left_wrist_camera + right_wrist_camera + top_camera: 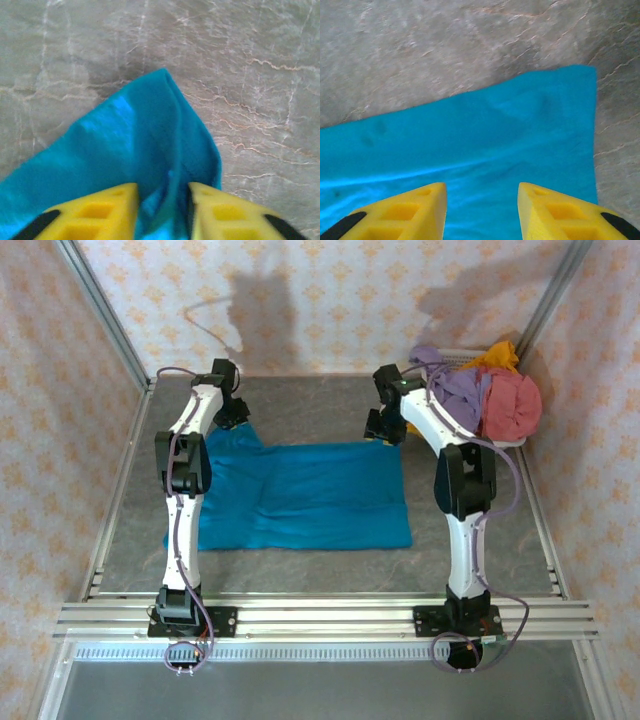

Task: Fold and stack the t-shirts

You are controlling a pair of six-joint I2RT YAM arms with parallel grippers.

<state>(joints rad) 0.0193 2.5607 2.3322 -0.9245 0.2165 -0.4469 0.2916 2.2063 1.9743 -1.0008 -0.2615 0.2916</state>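
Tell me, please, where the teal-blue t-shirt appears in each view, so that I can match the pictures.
Top external: teal-blue t-shirt spread flat mid-table, between both arms.
Left wrist: lower centre, a bunched corner reaching between the left end effector fingers.
Right wrist: lower two-thirds, flat, ahead of the right end effector.
Shared landmark: grey marbled table beyond the shirt's far edge.

Pale floral-patterned walls (pixel 330 300) enclose a grey marbled tabletop (pixel 300 410), with aluminium rails (pixel 320 618) along its near edge.

Grey marbled table (pixel 330 410), white basket (pixel 505 443) at its far-right corner, patterned walls (pixel 330 300) around.
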